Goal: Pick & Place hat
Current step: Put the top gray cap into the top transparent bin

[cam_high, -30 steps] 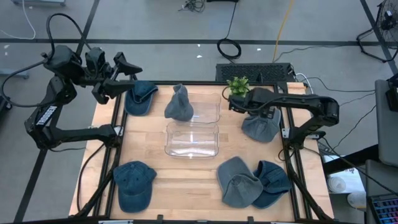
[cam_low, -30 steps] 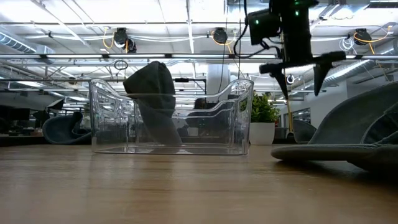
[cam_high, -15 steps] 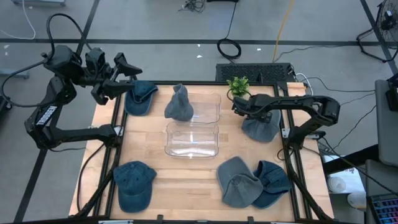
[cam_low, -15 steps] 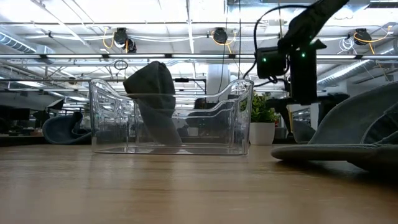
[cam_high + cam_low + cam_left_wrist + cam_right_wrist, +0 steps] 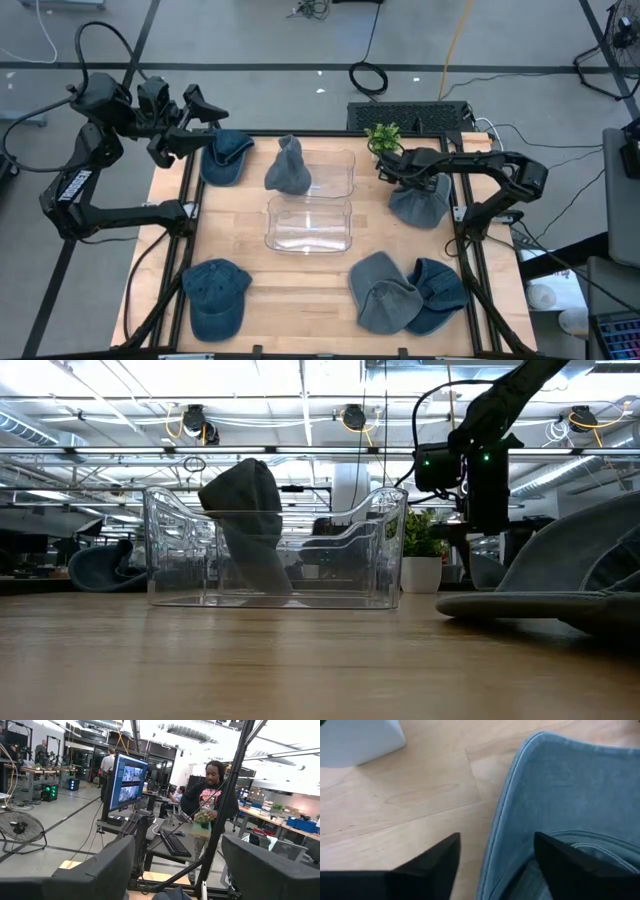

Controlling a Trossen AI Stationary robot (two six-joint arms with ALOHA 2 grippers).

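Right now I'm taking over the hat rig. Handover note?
Right gripper: down at the grey-blue cap on the table's right side, fingers apart astride its edge, nothing gripped yet.
Left gripper: open, raised off the back-left corner, waiting.
Clear bin mid-table, nothing inside it; a grey hat sits in the second clear bin behind it.
On the table: dark blue cap back left, blue cap front left, grey cap and blue cap overlapping at front right.
Done: one hat binned. Left: grip, lift and place this cap, then the other four.
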